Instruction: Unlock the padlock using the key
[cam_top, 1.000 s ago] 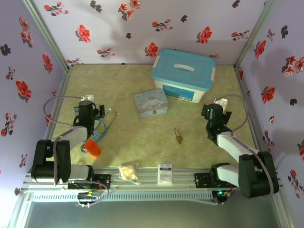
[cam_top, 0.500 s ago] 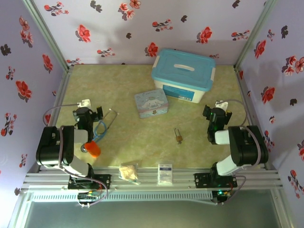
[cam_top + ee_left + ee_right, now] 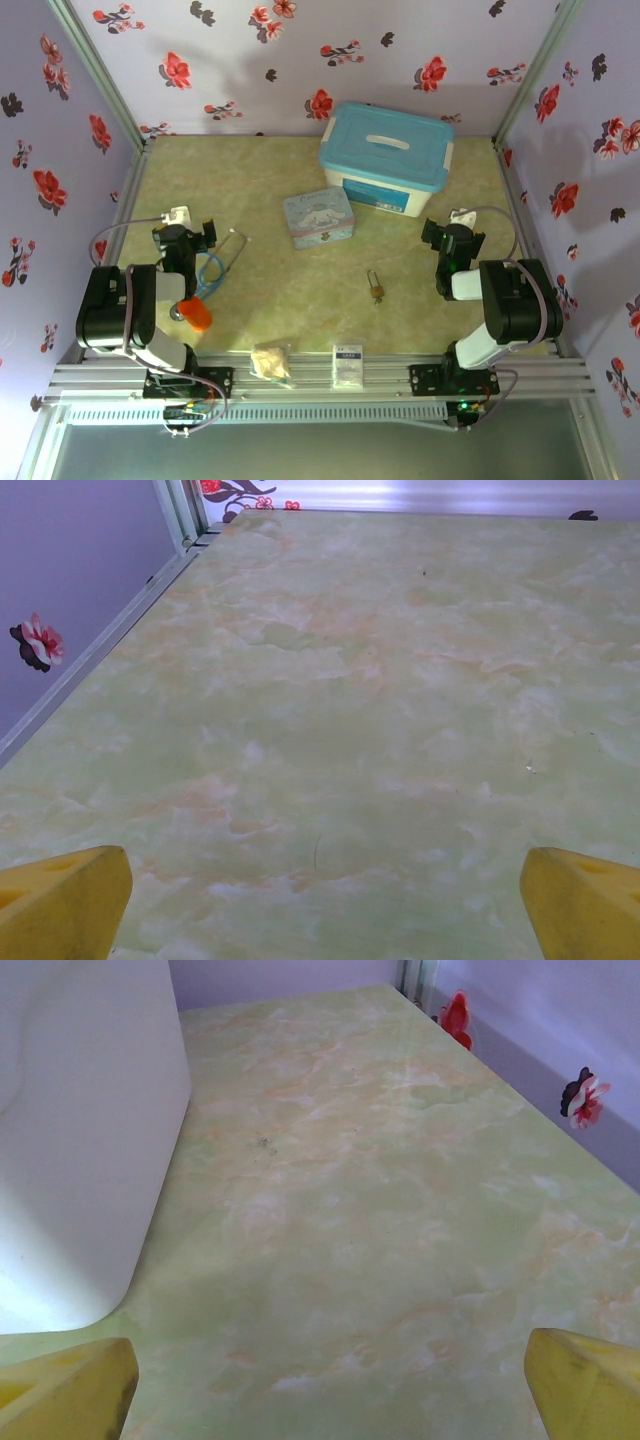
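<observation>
The small brass padlock lies on the green table, right of centre and near the front. A slim dark piece sticks out of it toward the back; at this size I cannot tell whether it is the key or the shackle. My left gripper sits far to the padlock's left, its arm folded back. Its yellow fingertips stand wide apart, so the left gripper is open over bare table. My right gripper sits to the padlock's right, also folded back. The right gripper is open and holds nothing.
A white box with a blue lid stands at the back right; its wall is close on the right gripper's left. A pastel tin sits mid-table. A blue stethoscope and an orange object lie by the left arm. Two small packets rest on the front rail.
Both arms have folded back toward their bases, and both grippers have stayed over about the same place. The right gripper's jaws have opened a little wider. The padlock has not moved.
</observation>
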`<state>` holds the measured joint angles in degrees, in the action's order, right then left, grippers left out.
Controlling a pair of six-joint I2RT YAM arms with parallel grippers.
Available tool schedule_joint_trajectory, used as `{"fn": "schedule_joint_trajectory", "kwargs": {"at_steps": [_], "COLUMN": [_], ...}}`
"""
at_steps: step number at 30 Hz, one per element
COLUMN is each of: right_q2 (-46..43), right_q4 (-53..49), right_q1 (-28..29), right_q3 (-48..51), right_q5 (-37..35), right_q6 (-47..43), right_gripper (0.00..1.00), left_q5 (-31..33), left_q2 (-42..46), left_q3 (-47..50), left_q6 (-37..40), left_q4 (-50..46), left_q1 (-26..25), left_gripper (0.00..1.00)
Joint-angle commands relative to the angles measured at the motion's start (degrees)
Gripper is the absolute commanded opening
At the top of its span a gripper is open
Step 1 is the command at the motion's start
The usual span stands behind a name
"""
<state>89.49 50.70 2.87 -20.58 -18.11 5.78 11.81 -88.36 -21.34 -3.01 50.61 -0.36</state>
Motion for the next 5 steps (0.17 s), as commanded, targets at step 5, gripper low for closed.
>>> {"fn": "schedule_joint_trajectory", "kwargs": {"at_steps": [5], "right_q2": [-0.2], "right_q4": [0.8], "right_q1": [-0.8], "right_q3": [-1.1], "right_q5": [1.8], "right_q6": [0.1], "right_gripper": [0.99], "left_q5": [1.1], "left_q2": [-0.1], "left_q3": [0.2], "left_q6": [-0.6], "left_q4": [3.0], "left_q1": [0.1], "left_gripper": [1.00]}}
